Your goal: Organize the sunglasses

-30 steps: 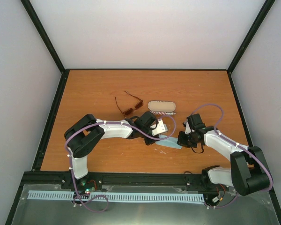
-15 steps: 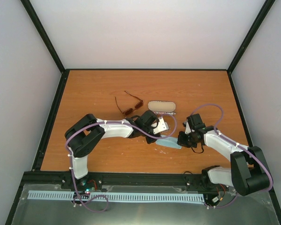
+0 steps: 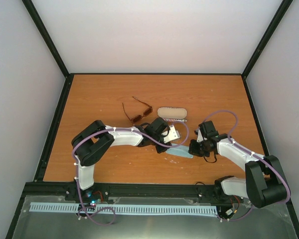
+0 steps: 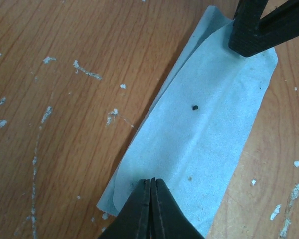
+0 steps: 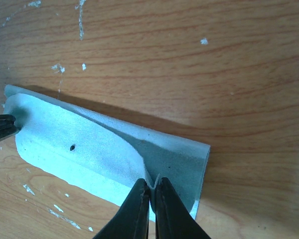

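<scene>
The sunglasses (image 3: 137, 112), with a thin red-brown frame and tinted lenses, lie open on the table at the middle back. No gripper touches them, and they show in neither wrist view. Both grippers are at the folded light blue cloth (image 3: 182, 151), in front of the sunglasses and to their right. My left gripper (image 4: 153, 182) is shut on the cloth's (image 4: 209, 119) left end. My right gripper (image 5: 153, 185) is shut on a pinched ridge at the right end of the cloth (image 5: 89, 149). The cloth lies stretched between them on the wood.
The oval patterned case (image 3: 172, 113) lies closed just right of the sunglasses, behind the cloth. The right gripper's fingers (image 4: 251, 30) show at the top of the left wrist view. Black frame rails edge the orange-brown table (image 3: 99, 89).
The left arm's elbow and forearm have shifted slightly right. The cloth, sunglasses and right arm have stayed in place.
</scene>
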Controlling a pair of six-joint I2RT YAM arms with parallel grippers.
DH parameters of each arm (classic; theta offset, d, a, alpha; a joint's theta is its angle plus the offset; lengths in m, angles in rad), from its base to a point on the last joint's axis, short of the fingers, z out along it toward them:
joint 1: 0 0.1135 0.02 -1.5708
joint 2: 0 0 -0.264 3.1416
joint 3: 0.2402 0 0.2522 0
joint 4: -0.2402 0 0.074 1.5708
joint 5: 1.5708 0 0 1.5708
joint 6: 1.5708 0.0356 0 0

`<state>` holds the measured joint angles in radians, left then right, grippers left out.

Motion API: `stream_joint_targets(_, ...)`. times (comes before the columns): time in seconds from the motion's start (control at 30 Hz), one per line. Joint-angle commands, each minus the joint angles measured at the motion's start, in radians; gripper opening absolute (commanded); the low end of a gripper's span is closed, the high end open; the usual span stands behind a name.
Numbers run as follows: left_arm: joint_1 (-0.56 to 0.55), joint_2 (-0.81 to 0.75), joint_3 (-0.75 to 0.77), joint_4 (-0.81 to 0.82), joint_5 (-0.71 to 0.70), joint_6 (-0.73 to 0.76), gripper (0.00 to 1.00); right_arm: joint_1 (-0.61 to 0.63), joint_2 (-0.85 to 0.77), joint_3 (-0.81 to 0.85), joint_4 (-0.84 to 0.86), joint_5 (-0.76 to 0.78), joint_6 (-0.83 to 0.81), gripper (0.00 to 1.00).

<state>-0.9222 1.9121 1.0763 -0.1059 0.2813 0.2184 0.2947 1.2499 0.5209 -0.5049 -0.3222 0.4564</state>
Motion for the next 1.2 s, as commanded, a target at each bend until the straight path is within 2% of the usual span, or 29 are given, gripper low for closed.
stream_joint_targets(0.0, -0.007, 0.005, 0.027, -0.003, 0.028, -0.004, 0.02, -0.003, -0.013, 0.019, -0.001, 0.012, -0.004, 0.08)
stream_joint_targets(0.63, -0.009, -0.069, -0.045, 0.012, 0.071, 0.015, 0.0, -0.004, -0.027, 0.014, 0.001, -0.002, -0.006, 0.07)
stream_joint_targets(0.83, -0.009, -0.07, -0.045, 0.008, 0.048, 0.018, 0.0, -0.004, -0.082, -0.001, -0.011, -0.028, -0.014, 0.07)
stream_joint_targets(1.17, -0.009, -0.07, -0.051, 0.007, 0.044, 0.021, 0.01, -0.002, -0.077, -0.01, -0.033, -0.067, -0.009, 0.09)
